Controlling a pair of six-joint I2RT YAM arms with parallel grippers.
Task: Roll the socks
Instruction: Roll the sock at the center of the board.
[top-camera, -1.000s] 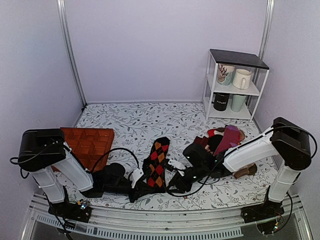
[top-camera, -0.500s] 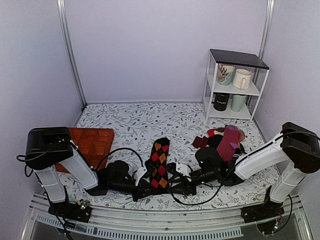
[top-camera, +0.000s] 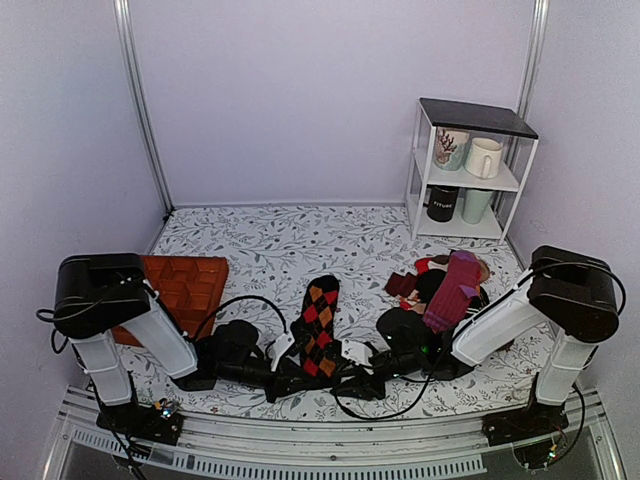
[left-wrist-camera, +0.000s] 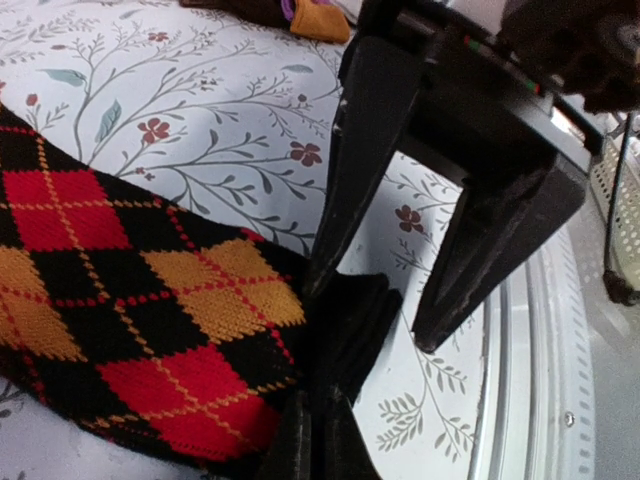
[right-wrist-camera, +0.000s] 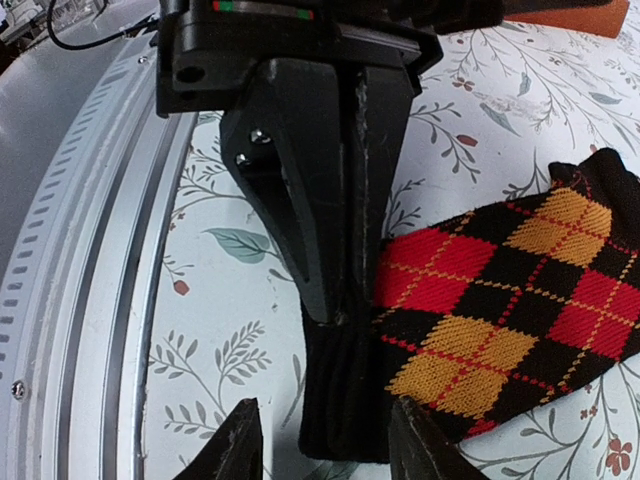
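The black argyle socks (top-camera: 318, 322) with red and orange diamonds lie lengthwise on the floral table, black cuff end toward me. My left gripper (top-camera: 300, 370) lies low at that cuff. In the left wrist view my left gripper (left-wrist-camera: 318, 420) is shut on the black cuff (left-wrist-camera: 352, 315) of the socks (left-wrist-camera: 150, 300). My right gripper (top-camera: 347, 372) faces it from the right. In the right wrist view it (right-wrist-camera: 320, 445) is open, its fingertips (right-wrist-camera: 243, 445) on either side of the cuff (right-wrist-camera: 345, 400), and the left gripper (right-wrist-camera: 335, 200) pinches the socks (right-wrist-camera: 500, 300).
An orange-brown tray (top-camera: 185, 285) lies at the left. A pile of maroon, purple and tan socks (top-camera: 447, 283) lies at the right. A white shelf (top-camera: 470, 170) with mugs stands at the back right. A metal rail (top-camera: 320, 455) runs along the near edge.
My right gripper has stayed at the cuff end of the socks. My left gripper has shifted a little right at the cuff, and the socks lie straighter.
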